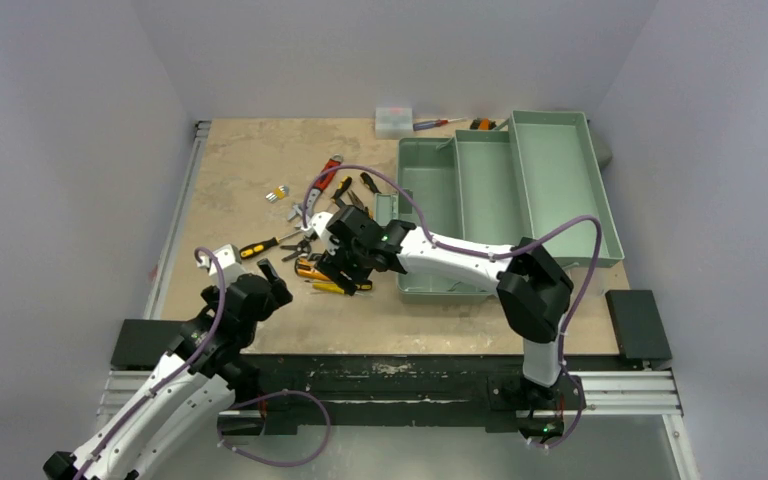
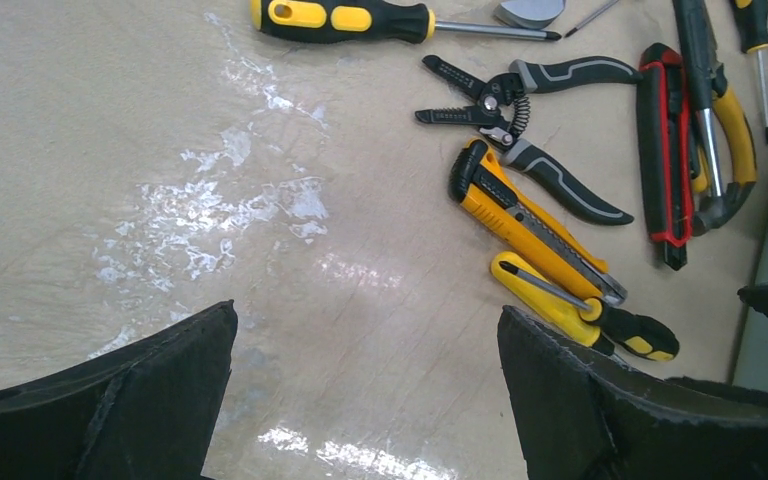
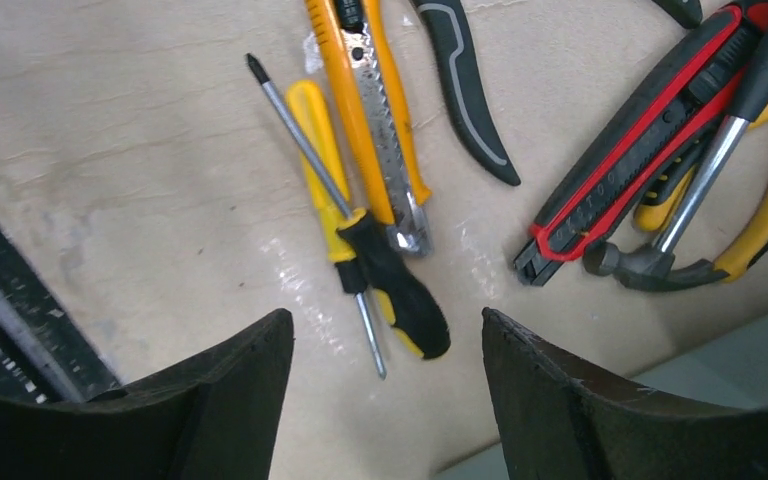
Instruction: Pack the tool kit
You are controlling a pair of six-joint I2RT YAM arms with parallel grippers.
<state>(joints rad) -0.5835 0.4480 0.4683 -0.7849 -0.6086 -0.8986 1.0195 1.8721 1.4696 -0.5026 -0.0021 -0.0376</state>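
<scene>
Subject under inspection: the black-and-yellow screwdriver (image 3: 397, 292), which is lying loose among the tools near the middle of the tabletop, just off the left wall of the open toolbox (image 1: 430, 200).

Orientation: its long axis is running roughly along the near edge. The cross tip is pointing toward the left edge and the handle toward the toolbox. A yellow screwdriver (image 3: 312, 130) is lying against it, reversed, with its handle under the black-and-yellow one's shaft. The yellow utility knife (image 3: 372, 110) is lying just beside both.

Right gripper (image 3: 385, 320): it is hovering directly over the handle end. Its jaws are standing apart on either side of the handle, and nothing is clamped between them.

Left gripper (image 2: 365, 310): it is hanging over bare tabletop toward the near-left corner, with its jaws spread wide and holding nothing.

Handling, as a judgement:
- The screwdriver is looking light, rigid and unbreakable.
- The thin polished shaft is likely offering a slippery, poor hold.
- The thick moulded handle is offering the better purchase, taken across its width.
- Being round, it is liable to roll.
- The touching yellow screwdriver is risking being dragged or pinched along with it.
</scene>
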